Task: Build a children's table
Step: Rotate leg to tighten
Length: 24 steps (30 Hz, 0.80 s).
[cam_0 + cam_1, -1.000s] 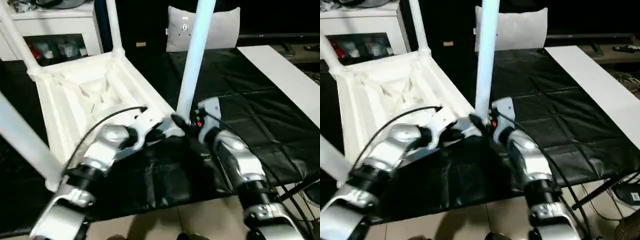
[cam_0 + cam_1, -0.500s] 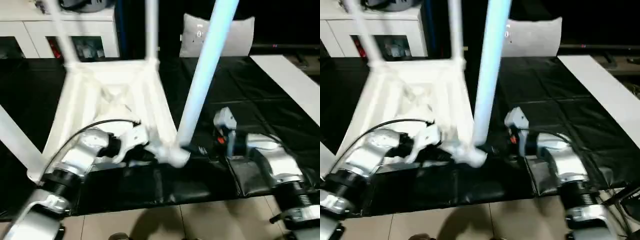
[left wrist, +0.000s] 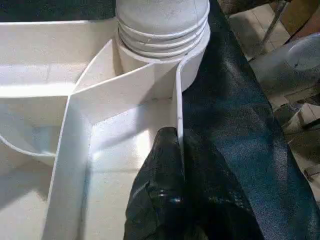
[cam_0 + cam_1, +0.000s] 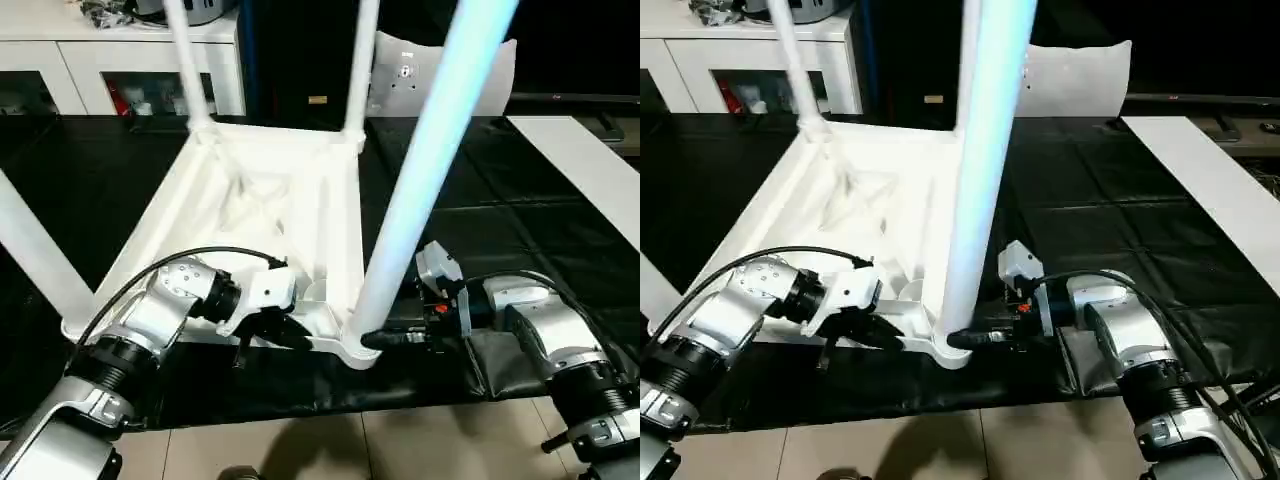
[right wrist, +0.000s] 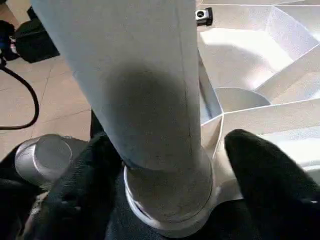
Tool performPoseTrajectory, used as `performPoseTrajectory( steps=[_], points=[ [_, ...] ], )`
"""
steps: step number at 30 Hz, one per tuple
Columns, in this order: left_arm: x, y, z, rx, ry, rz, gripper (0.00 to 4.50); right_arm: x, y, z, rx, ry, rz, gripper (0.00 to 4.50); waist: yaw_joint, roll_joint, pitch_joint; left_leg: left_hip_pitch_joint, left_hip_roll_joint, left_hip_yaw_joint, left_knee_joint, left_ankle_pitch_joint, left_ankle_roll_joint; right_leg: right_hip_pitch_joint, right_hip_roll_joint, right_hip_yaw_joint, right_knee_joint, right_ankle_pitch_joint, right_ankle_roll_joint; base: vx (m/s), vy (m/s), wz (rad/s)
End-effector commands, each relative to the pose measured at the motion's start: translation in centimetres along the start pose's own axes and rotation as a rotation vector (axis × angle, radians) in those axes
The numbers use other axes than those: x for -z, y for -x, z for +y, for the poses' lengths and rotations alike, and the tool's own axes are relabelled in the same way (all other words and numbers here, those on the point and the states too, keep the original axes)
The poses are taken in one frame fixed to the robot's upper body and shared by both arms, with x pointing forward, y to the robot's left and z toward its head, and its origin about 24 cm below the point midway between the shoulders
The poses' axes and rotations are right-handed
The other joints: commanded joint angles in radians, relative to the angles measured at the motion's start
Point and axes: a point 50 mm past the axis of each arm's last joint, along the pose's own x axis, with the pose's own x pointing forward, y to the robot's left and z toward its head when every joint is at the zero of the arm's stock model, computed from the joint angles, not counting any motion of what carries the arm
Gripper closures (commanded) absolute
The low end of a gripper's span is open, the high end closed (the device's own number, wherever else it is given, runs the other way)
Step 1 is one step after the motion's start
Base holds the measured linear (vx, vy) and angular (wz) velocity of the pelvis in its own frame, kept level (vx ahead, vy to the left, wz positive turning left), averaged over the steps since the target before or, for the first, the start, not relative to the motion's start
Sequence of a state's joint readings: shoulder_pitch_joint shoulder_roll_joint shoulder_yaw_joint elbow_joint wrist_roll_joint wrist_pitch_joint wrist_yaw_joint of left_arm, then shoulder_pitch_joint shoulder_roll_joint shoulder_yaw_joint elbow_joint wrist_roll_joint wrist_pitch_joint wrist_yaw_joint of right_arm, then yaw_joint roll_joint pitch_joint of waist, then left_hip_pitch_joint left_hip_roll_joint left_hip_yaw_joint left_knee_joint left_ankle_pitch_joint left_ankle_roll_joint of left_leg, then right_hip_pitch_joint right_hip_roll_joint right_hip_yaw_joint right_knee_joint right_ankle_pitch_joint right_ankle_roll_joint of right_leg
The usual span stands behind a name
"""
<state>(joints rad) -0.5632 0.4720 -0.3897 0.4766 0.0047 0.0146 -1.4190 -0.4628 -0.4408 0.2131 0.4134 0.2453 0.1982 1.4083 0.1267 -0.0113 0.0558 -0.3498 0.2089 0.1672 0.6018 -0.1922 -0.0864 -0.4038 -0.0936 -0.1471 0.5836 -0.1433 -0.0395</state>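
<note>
Tabletop (image 4: 270, 215): upside down, centre frame on black mat (image 4: 520, 230). Left gripper (image 3: 172, 190) clamped on its near wall. Right gripper (image 5: 170, 200) spread around leg (image 4: 425, 170) at the lower-centre corner socket

black sheet-covered surface (image 4: 520, 230), tiled floor (image 4: 420, 445) below its near edge. upturned white tabletop (image 4: 250, 200) on it, legs up. flat white panel (image 4: 585, 175) at right.

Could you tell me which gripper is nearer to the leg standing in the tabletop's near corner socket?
Right. The right gripper has a finger on either side of the near leg, just above its socket. The left gripper pinches the tabletop rim beside that socket.
</note>
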Motion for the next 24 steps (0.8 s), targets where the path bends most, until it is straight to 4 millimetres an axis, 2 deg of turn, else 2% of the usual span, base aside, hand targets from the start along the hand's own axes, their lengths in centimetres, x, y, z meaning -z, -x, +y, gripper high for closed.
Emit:
performPoseTrajectory(
  steps=[1,6,13,17,20,22,23,24],
  points=[
    [-1.1,-0.5,-0.1,0.071,-0.075,0.019,4.5,-0.3,-0.1,0.1,-0.027,-0.008,-0.015,1.3,-0.005,-0.002,-0.07,0.006,0.031,-0.004,-0.075,-0.236,0.041,0.054,-0.069,0.059,-0.084,-0.46,-0.091,0.0,0.0,0.0],
    [-1.0,-0.5,-0.1,0.074,-0.073,0.022,4.5,-0.4,-0.1,0.2,-0.049,-0.027,-0.031,1.73,-0.005,-0.006,-0.07,0.006,0.031,-0.003,-0.075,-0.231,0.044,0.054,-0.069,0.059,-0.084,-0.462,-0.088,0.0,0.0,0.0],
    [-0.9,-0.5,-0.1,0.051,-0.047,0.003,4.5,-0.6,-0.4,0.8,-0.086,-0.074,-0.085,2.3,-0.001,-0.001,-0.071,0.006,0.032,-0.004,-0.075,-0.223,0.039,0.054,-0.07,0.059,-0.082,-0.455,-0.089,0.0,0.0,0.0],
    [-1.6,-0.8,0.8,-0.081,0.024,-0.053,4.5,-0.7,-1.3,1.1,-0.033,-0.109,-0.134,2.4,0.004,-0.002,-0.07,0.007,0.033,-0.003,-0.076,-0.224,0.035,0.054,-0.071,0.06,-0.083,-0.453,-0.088,0.0,0.0,0.0],
    [-2.2,-1.0,1.3,-0.157,0.049,-0.083,4.5,-0.5,-2.1,0.7,0.06,-0.099,-0.118,2.41,0.001,-0.003,-0.066,0.013,0.024,-0.003,-0.073,-0.254,0.022,0.049,-0.072,0.052,-0.099,-0.538,-0.056,0.0,0.0,0.0],
    [-3.2,-1.5,2.0,-0.257,0.089,-0.135,4.5,-0.6,-3.5,-0.5,0.241,-0.12,-0.12,2.44,-0.006,-0.002,-0.061,0.012,0.02,-0.005,-0.071,-0.273,0.009,0.047,-0.07,0.044,-0.109,-0.594,-0.026,0.0,0.0,0.0],
    [-3.8,-1.9,2.4,-0.311,0.117,-0.166,4.5,-1.0,-4.3,-1.1,0.339,-0.136,-0.141,2.44,-0.016,-0.004,-0.061,0.016,0.015,-0.008,-0.068,-0.283,-0.006,0.044,-0.07,0.033,-0.117,-0.629,-0.006,0.0,0.0,0.0],
    [-3.8,-1.9,2.4,-0.311,0.117,-0.166,4.5,-1.0,-4.3,-1.1,0.339,-0.136,-0.141,2.45,-0.027,-0.004,-0.06,0.014,0.014,-0.009,-0.066,-0.294,-0.012,0.046,-0.069,0.026,-0.12,-0.645,0.005,0.0,0.0,0.0]
  ],
)
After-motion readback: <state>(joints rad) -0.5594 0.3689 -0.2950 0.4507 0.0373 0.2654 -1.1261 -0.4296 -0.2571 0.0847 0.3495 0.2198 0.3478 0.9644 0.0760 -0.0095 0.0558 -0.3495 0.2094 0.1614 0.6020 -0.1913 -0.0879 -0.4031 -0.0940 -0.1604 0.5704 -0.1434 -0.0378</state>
